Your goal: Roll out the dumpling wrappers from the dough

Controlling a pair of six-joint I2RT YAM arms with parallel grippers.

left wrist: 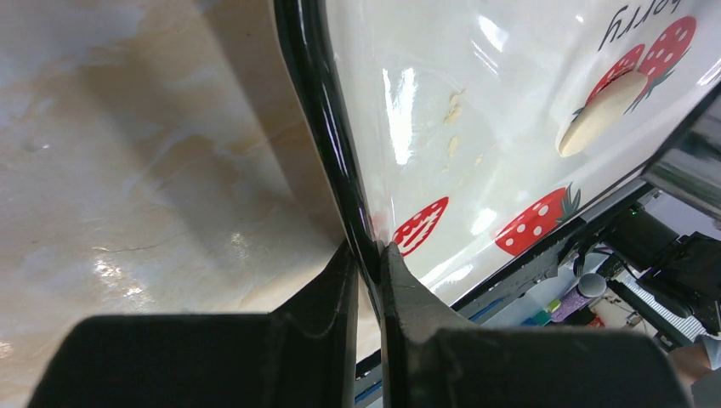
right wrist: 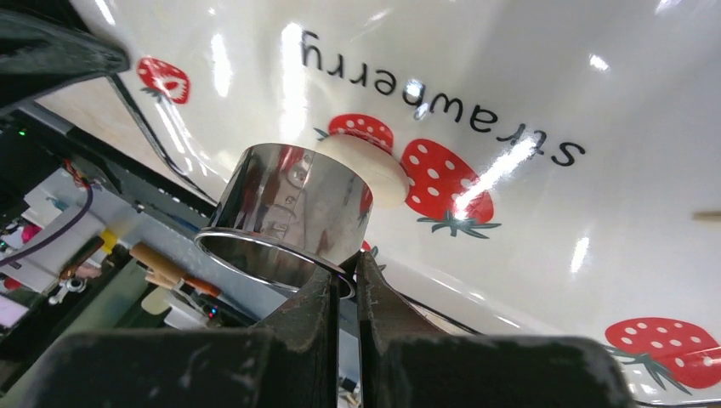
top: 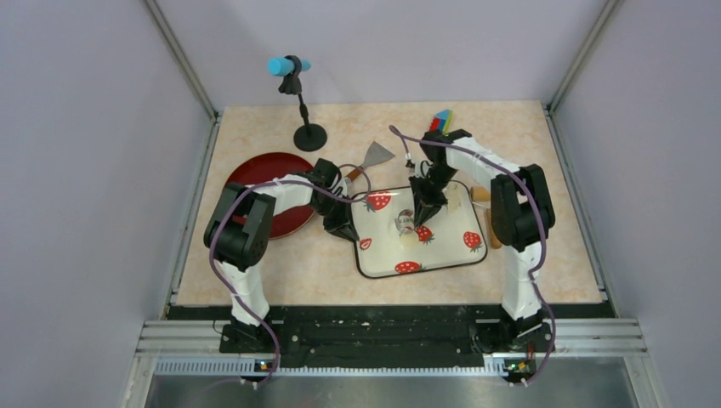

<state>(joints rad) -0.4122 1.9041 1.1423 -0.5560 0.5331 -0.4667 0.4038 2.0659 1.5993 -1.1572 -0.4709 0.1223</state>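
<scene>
Dough [top: 409, 238] on tray [top: 448, 249], ring cutter [top: 401, 223] just beside; plate [top: 255, 174] left, rolling pin [top: 493, 231] right.

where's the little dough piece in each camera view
Top external: the dough lies mid-tray, just nearer the arm bases than the ring cutter.
Left wrist: the dough is at upper right, over a printed strawberry.
Right wrist: the dough is at centre, behind the ring cutter.
Shared landmark: that printed strawberry on the strawberry tray.

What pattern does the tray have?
White tray with red strawberries and a black rim; clearest in the top external view.
</scene>
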